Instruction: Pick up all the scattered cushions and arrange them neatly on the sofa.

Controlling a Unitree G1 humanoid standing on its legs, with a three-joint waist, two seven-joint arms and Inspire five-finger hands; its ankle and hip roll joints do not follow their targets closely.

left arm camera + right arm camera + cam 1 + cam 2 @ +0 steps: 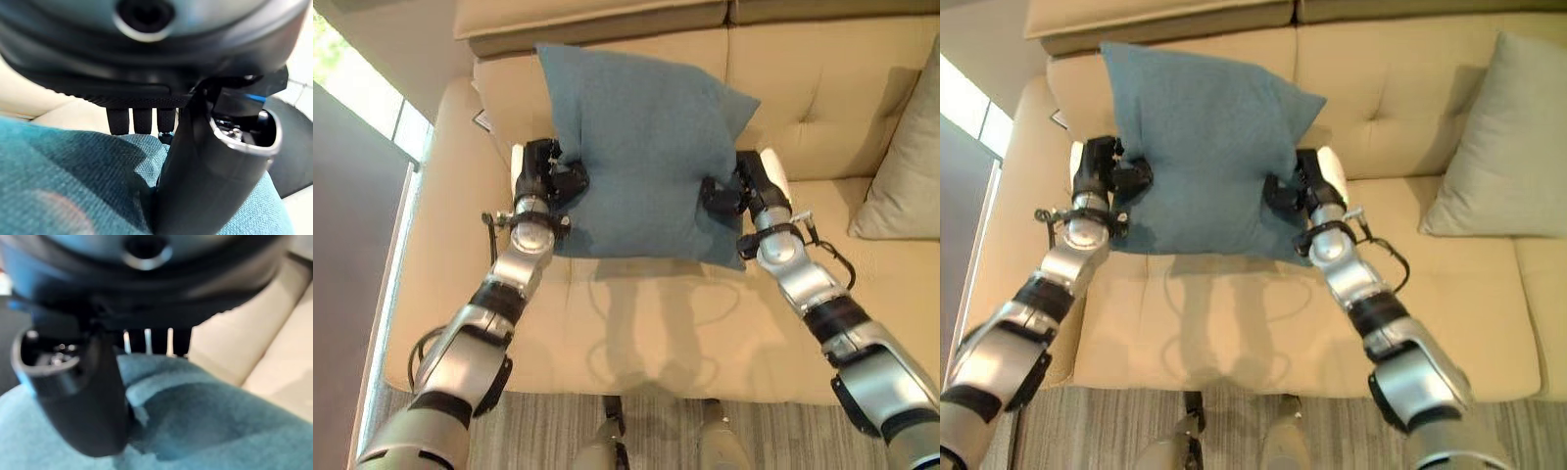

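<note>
Blue cushion (pixel 641 157) stands upright against the backrest at the left end of the beige sofa (pixel 822 98), pinched at its left edge by the left robot hand (pixel 551 179) and at its right edge by the right robot hand (pixel 732 191); a grey cushion (pixel 1503 147) leans further right

blue cushion (pixel 641 157), upright against beige sofa (pixel 822 98) backrest; left hand (pixel 548 176) and right hand (pixel 734 191) pinching its lower side edges. grey-green cushion (pixel 906 166) at sofa's right.
</note>
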